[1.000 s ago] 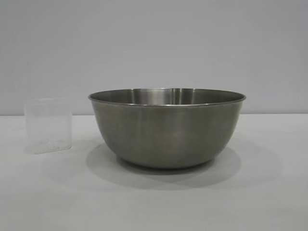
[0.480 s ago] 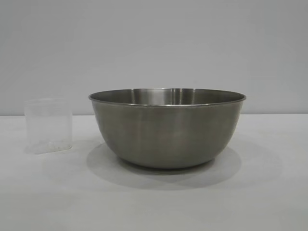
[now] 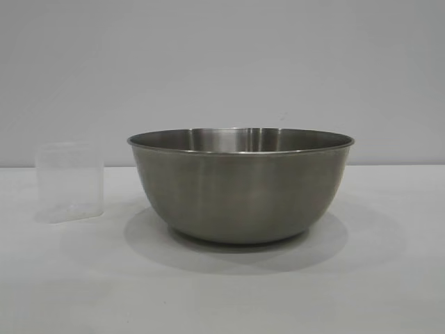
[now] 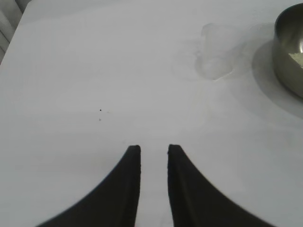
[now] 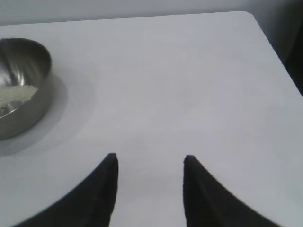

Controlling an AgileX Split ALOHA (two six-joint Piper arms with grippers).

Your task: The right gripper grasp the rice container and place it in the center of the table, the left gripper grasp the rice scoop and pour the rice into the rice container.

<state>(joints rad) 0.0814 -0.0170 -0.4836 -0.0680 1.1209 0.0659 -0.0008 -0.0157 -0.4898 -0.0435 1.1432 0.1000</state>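
The steel rice container (image 3: 240,188) stands on the white table (image 3: 222,299) in the middle of the exterior view. The clear plastic rice scoop (image 3: 69,182) stands upright to its left, apart from it. Neither gripper shows in the exterior view. In the left wrist view my left gripper (image 4: 154,147) is open by a narrow gap and empty, well short of the scoop (image 4: 218,52) and the container (image 4: 289,52). In the right wrist view my right gripper (image 5: 150,157) is open and empty, apart from the container (image 5: 21,85), which holds a pale layer of rice (image 5: 16,97).
The table's far edge and a rounded corner (image 5: 248,14) show in the right wrist view, with a dark drop beyond it. A plain grey wall (image 3: 222,69) stands behind the table.
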